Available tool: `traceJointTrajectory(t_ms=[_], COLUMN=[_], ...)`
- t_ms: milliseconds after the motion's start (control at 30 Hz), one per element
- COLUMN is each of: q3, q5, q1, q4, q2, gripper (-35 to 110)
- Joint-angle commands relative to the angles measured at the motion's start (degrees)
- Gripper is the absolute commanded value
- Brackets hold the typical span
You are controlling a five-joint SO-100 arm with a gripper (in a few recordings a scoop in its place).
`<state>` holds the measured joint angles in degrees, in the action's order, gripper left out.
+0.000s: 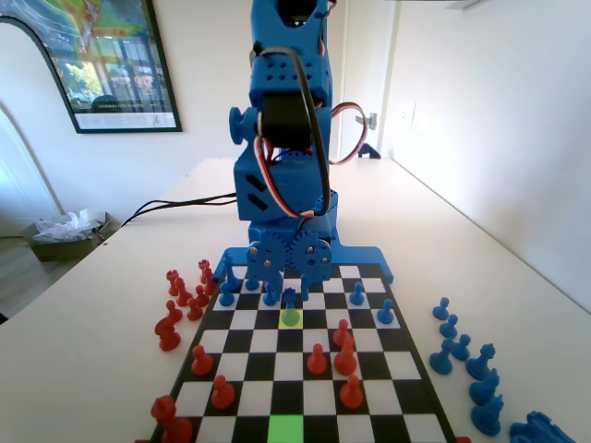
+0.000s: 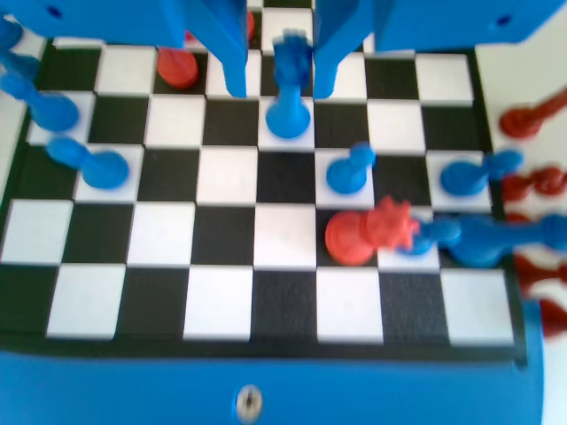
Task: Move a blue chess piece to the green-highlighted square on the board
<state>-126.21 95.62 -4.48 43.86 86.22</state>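
A blue robot arm stands at the far end of a black-and-white chequered board (image 1: 277, 378) on a pale worktop (image 1: 83, 351). In the wrist view, the claw (image 2: 278, 87) hangs from the top edge with its two jaws spread, one on each side of the blue chess piece (image 2: 289, 88) with gaps between, so it is released and grips nothing. The piece stands upright on a white square, its jagged crown between the jaws. In the fixed view the same piece (image 1: 290, 303) stands on a yellow-lit square (image 1: 291, 318) near the arm's base. The green-highlighted square (image 1: 286, 429) lies at the near edge of the board, well apart from the piece. Red pieces (image 1: 346, 360) stand to either side of the empty squares between them, and spare blue pieces (image 1: 462, 355) sit on the worktop to the right
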Motion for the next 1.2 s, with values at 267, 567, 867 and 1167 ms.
traceJointTrajectory(t_ms=[267,567,867,1167], q3=[1.32,-0.53,-0.53,9.40], q5=[1.32,3.34,4.13,2.20], q1=[-1.05,-1.23,-1.23,-0.88], q4=[-1.49,-3.25,-2.37,14.94], q2=[1.32,1.32,1.49,6.33], gripper=[9,4,1,1])
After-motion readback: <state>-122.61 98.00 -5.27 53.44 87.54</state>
